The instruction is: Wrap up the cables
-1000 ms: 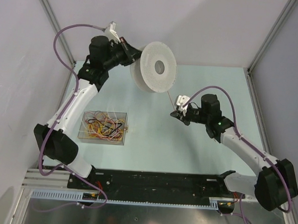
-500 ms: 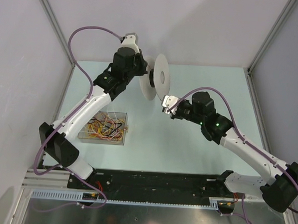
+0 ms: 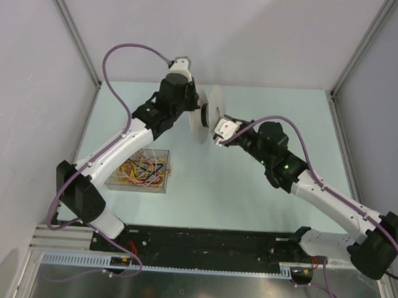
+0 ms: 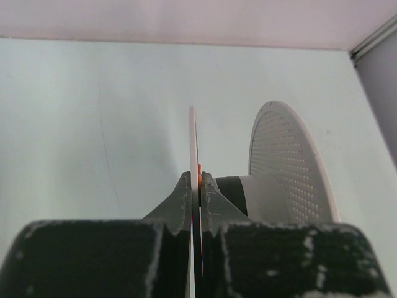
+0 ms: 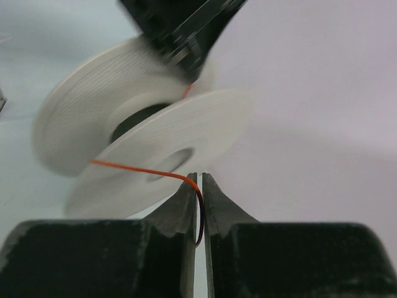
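Note:
My left gripper (image 3: pixel 198 111) holds the white perforated spool (image 3: pixel 216 107) edge-on above the table. In the left wrist view, the left gripper (image 4: pixel 195 178) is shut on the thin near flange, with an orange cable (image 4: pixel 200 168) pinched beside it. The far flange (image 4: pixel 288 162) stands to the right. My right gripper (image 3: pixel 220 133) sits just right of the spool. In the right wrist view, the right gripper (image 5: pixel 198 178) is nearly together on the orange cable (image 5: pixel 136 167), which runs from the spool's hub (image 5: pixel 133 121) into the jaws. More cables (image 3: pixel 140 169) lie tangled at the left.
The tangled spare cables fill a clear plastic box (image 3: pixel 165 187) on the table's left side, below the left arm. Grey walls with metal corner posts (image 3: pixel 71 32) enclose the workspace. A black rail (image 3: pixel 207 239) runs along the near edge.
The left arm lowered the spool and turned it edge-on. The right gripper moved up and left, close to the spool, keeping the orange cable.

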Controlling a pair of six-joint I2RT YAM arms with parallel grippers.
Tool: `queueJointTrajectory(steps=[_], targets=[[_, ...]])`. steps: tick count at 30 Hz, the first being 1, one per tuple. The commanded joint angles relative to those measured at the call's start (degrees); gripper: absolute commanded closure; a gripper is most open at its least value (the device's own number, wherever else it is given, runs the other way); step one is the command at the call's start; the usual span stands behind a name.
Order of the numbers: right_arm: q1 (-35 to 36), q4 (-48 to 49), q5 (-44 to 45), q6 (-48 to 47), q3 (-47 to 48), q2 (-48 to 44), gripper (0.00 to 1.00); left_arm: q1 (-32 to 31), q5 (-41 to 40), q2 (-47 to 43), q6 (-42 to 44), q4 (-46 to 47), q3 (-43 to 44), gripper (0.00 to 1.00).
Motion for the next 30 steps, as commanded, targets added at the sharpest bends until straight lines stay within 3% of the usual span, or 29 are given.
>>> queueJointTrajectory(steps=[1,10,17,23,30], targets=[[-0.49,17.23,2.56,-0.64,2.62,-0.88,0.89,-0.69,-1.68,-1.44,4.09,-1.2,-1.79,1.0],[-6.09,23.72,0.47,1.58,3.8,2.51,0.88,-3.62,6.82,-3.79,8.92,-1.5,-5.94,1.0],[-16.39,23.47,-3.7,5.57,6.24,5.91,0.96,-3.84,24.27,-7.71,15.89,-0.79,-7.7,1.0],[-23.69,19.51,-7.04,8.94,6.63,8.11,1.0,-2.77,39.18,-13.36,22.79,0.33,-9.78,1.0],[-31.23,8.15,-20.26,17.07,6.6,8.43,0.97,1.54,49.54,-14.03,18.58,2.67,-0.89,1.0]])
